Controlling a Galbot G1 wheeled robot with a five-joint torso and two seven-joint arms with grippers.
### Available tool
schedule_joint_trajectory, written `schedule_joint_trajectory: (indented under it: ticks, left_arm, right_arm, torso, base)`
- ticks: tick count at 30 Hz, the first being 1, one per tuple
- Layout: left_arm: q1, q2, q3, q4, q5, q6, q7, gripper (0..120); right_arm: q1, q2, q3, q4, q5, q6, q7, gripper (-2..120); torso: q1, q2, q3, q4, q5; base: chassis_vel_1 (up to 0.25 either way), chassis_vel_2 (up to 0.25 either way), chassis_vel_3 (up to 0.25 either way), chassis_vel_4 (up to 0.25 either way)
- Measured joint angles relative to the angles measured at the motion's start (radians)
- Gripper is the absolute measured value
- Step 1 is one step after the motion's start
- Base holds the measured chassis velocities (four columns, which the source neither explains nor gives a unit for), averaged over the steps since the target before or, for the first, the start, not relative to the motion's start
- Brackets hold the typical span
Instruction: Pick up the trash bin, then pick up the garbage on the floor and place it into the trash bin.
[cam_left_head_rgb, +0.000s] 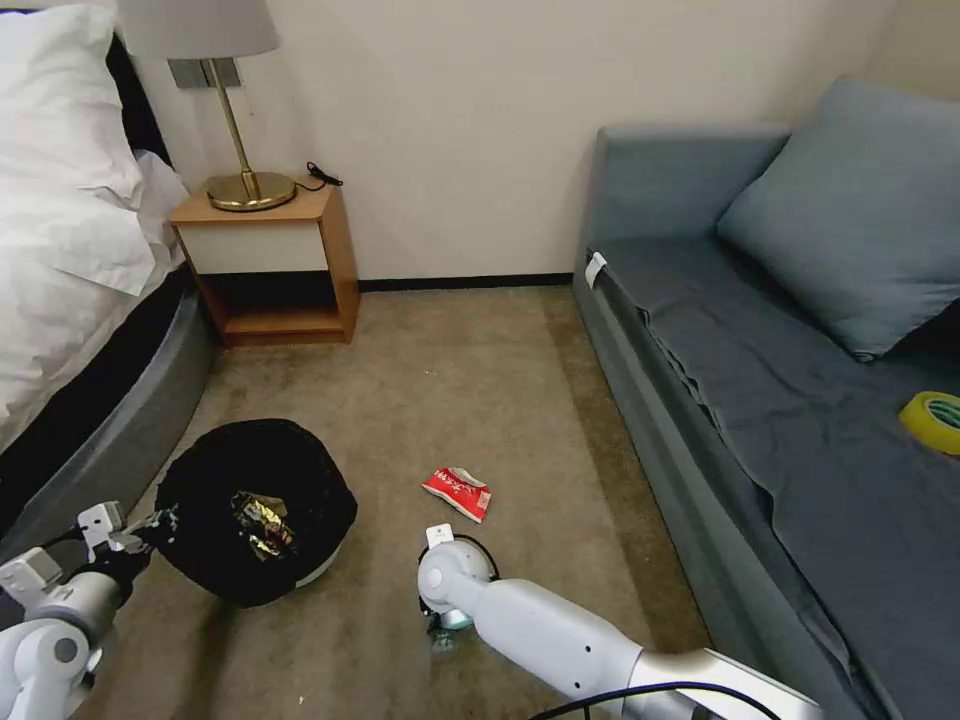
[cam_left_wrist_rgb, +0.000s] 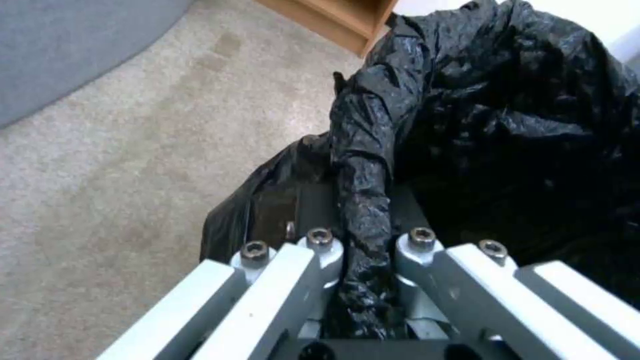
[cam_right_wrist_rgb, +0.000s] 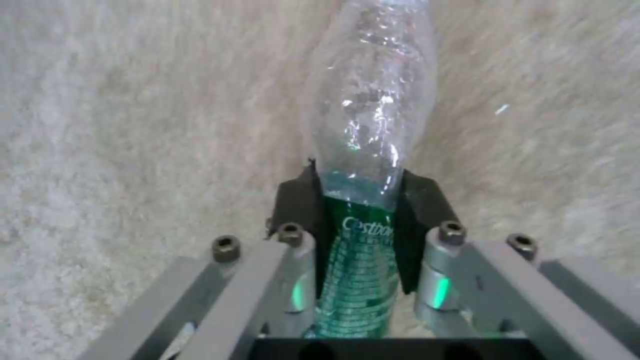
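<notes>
**Bottle pinched, bin held**

My right pincer (cam_right_wrist_rgb: 363, 240) pinches the clear bottle (cam_right_wrist_rgb: 367, 150) over the carpet, just right of the trash bin (cam_left_head_rgb: 255, 510). My left pincer (cam_left_wrist_rgb: 363, 245) grips the bin's bag rim. The red-and-white packet (cam_left_head_rgb: 458, 492) lies right of the bin.

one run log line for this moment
left gripper: shut on trash bin rim | right gripper: shut on bottle | red-and-white packet: on floor

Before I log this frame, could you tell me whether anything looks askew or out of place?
The bin hangs tilted, held by its bag rim in the left end effector. A red packet lies on the carpet, and a tape roll sits on the sofa.
</notes>
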Motion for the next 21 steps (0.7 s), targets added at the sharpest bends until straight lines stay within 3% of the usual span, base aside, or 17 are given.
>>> schedule_joint_trajectory:
  ticks: [12, 21]
  left_arm:
    - [-0.013, 0.001, 0.021, 0.001, -0.002, 0.013, -0.006, 4]
    - [-0.023, -0.005, 0.053, -0.016, -0.006, 0.033, -0.017, 4]
  right_arm:
    - [0.105, -0.076, 0.060, 0.116, -0.083, 0.014, -0.017, 13]
    - [0.271, -0.138, 0.142, 0.258, -0.185, 0.097, -0.086, 13]
  torso:
    - [0.000, 0.000, 0.000, 0.0000, 0.0000]
    - [0.000, 0.000, 0.000, -0.0001, 0.0000]
  base:
    - [0.000, 0.000, 0.000, 0.000]
    - [0.000, 0.000, 0.000, 0.000]
